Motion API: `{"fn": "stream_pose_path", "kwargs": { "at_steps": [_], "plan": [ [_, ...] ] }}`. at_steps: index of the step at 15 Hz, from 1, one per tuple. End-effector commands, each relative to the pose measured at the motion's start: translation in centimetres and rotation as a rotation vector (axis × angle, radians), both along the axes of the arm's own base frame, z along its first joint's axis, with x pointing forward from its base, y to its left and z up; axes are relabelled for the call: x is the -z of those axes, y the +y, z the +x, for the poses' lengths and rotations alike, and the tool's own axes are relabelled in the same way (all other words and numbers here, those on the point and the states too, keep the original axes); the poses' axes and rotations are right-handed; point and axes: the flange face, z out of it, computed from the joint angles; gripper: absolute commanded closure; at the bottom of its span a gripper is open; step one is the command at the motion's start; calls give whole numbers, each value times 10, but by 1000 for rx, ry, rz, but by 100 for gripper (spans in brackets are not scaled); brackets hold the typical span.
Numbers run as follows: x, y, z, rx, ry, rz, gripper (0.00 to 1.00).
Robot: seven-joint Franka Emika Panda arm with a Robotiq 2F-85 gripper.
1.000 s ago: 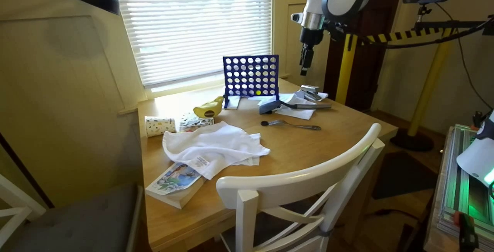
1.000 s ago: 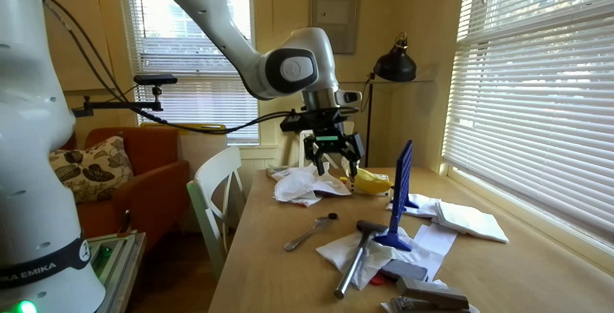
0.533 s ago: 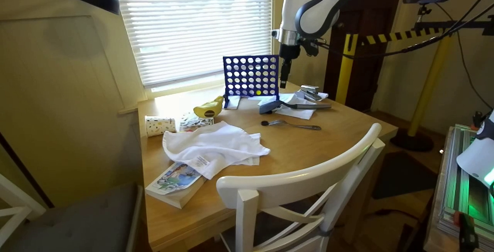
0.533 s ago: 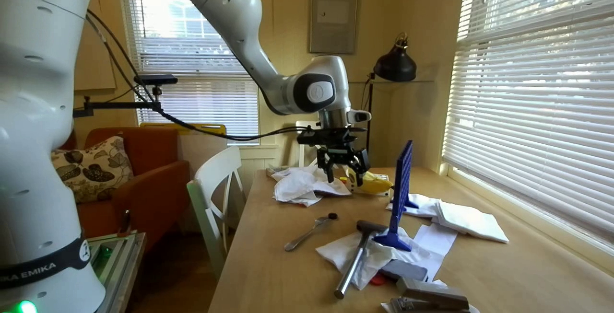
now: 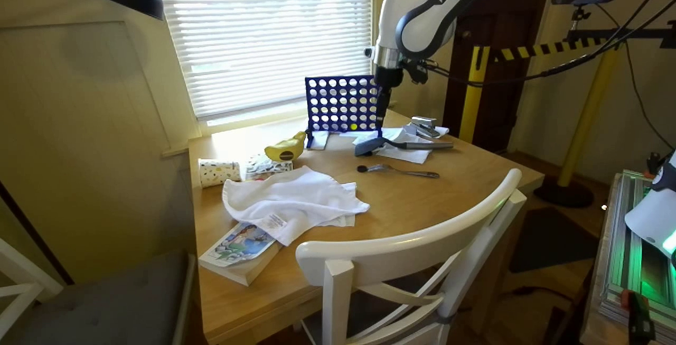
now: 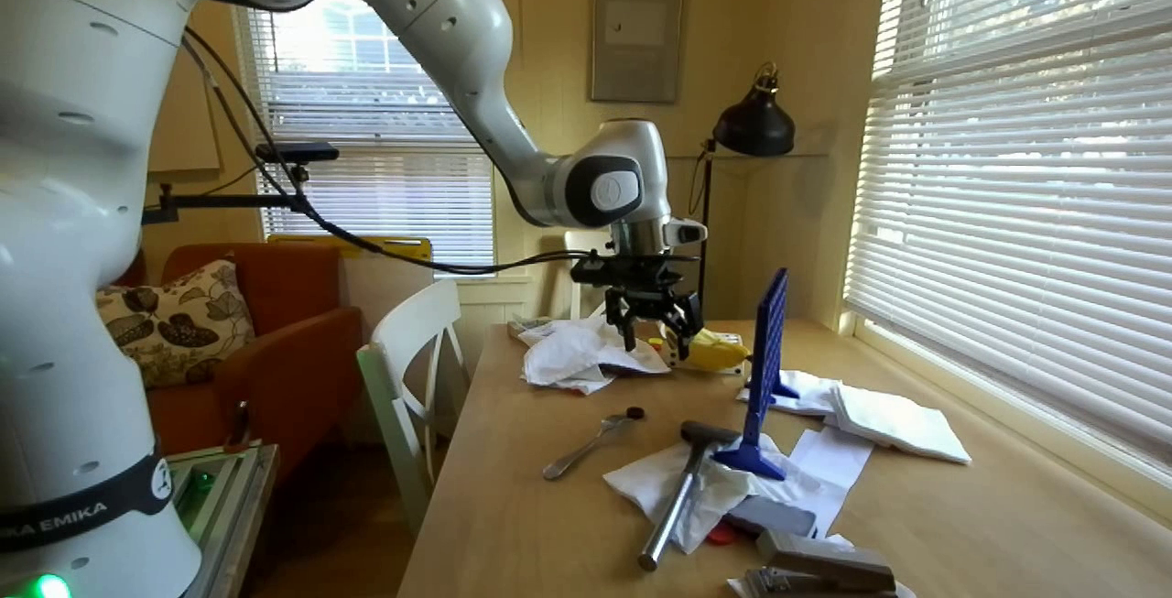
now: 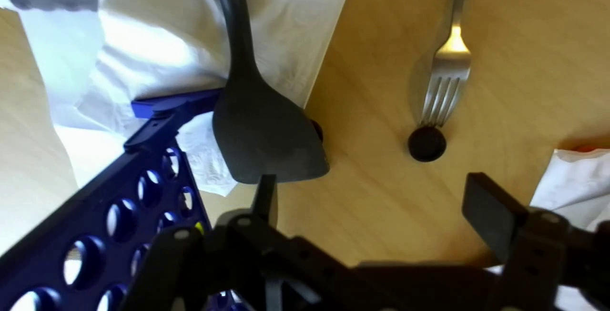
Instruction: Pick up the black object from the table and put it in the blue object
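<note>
The black object, a small round disc, lies on the table against the fork's tines; both exterior views show the disc too. The blue object, a grid panel full of round holes, stands upright on its feet. Its frame slants across the lower left of the wrist view. A yellow disc shows in its lowest row. My gripper is open and empty, above the table, its fingers wide apart. In the wrist view the black disc appears beyond the gap, nearer the right finger.
A dark spatula rests on white paper by the panel's foot, covering part of a dark round thing. The fork lies beside. Also around: a stapler, banana, white cloth, book, and chair.
My gripper has come down and across toward the blue panel as seen in an exterior view, slowing over the last half second. It has stayed open. The things on the table have not moved.
</note>
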Motion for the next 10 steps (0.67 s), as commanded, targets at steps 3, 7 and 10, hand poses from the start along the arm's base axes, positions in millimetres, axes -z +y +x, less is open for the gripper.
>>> {"fn": "stream_pose_path", "kwargs": {
  "at_steps": [3, 7, 10],
  "plan": [
    [55, 36, 42, -42, 23, 122, 0],
    [81, 64, 57, -51, 114, 143, 0],
    [87, 78, 57, -14, 173, 90, 0]
  ]
}}
